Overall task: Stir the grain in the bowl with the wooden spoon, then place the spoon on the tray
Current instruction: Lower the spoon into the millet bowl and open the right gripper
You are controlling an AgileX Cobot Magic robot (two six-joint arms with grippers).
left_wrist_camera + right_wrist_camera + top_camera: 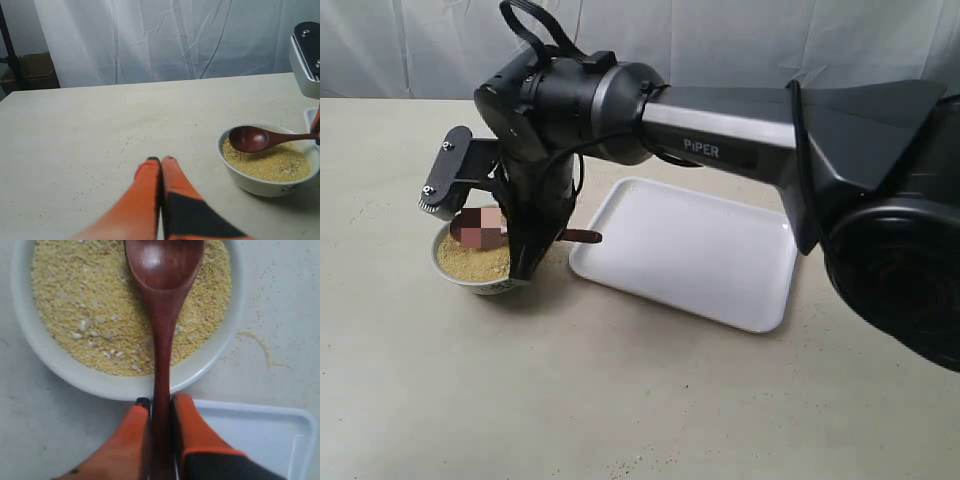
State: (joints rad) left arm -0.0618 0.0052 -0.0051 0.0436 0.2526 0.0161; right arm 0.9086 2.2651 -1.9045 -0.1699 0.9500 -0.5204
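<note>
Wooden spoon: held level over the bowl, hollow side up and free of grain. Its round end sits over the left part of the bowl, and its handle runs right across the rim toward the tray. Whether the round end touches the grain or hangs just above it cannot be told.
Grain: yellow-tan and filling the bowl, with a rough, uneven surface.
Bowl: small, white and upright on the bench, just left of the tray's near-left corner.
Tray: white and rectangular, to the right of the bowl, with no spoon on it.
Right gripper: reaches across from the right, with its jaws clamped on the spoon handle just outside the bowl's rim.
Left gripper: jaws pressed together on nothing, over bare bench well apart from the bowl.
Spilled grains: a thin trail on the bench beside the bowl, with more specks scattered farther off.
Done so far: the spoon is gripped and in place at the bowl, so this looks like the stirring stage. How much stirring has been done cannot be judged.
Left to do: finish stirring, lift the spoon out, carry it right over the tray rim, set it down flat and let go.
</note>
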